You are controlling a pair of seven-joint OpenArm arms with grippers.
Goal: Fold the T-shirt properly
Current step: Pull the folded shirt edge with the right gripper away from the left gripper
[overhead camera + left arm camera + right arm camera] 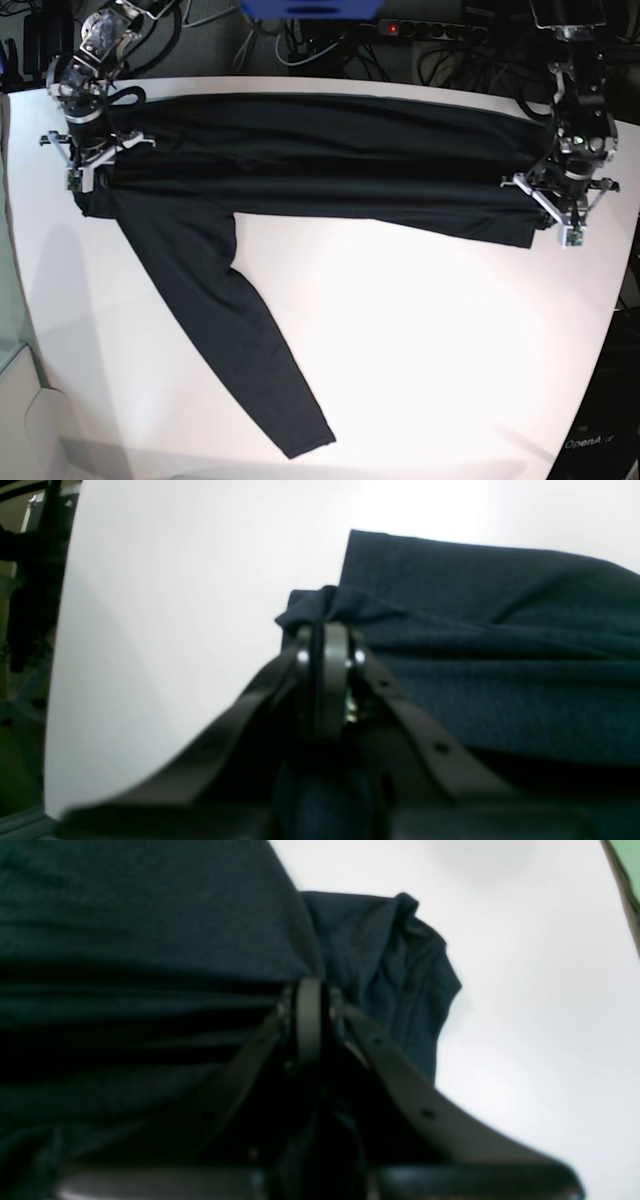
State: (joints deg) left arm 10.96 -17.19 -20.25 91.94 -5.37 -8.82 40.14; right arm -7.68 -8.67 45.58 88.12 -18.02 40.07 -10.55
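- White, round-edged surface [420, 330] fills my base view, with a tangle of dark cables and a power strip [440, 30] showing a red light behind its far edge.
- I see the T-shirt [320, 160] lying on the far half of the surface, its body gathered into a long band whose long axis runs side to side, parallel to the far edge.
- One long sleeve [240, 340] leaves the band near its end under the right arm and points diagonally toward the near edge, its cuff close to that edge.
- My right hand [85, 165] sits at the T-shirt's end on the base view's left; in its wrist view the hand [309, 985] is pressed together on a bunched fold of the dark knit, with loose cloth hanging past it.
- My left hand [560, 215] sits at the opposite end of the band; its wrist view shows the hand [327, 630] pinching a puckered corner of the T-shirt, white surface to one side and flat cloth to the other.
- The fabric is plain dark charcoal, with no print on it.
- Just off the surface's near corner on the left arm's side, a dark panel [600, 430] carries pale lettering that reads roughly "OpenArm"; its end is cut off.
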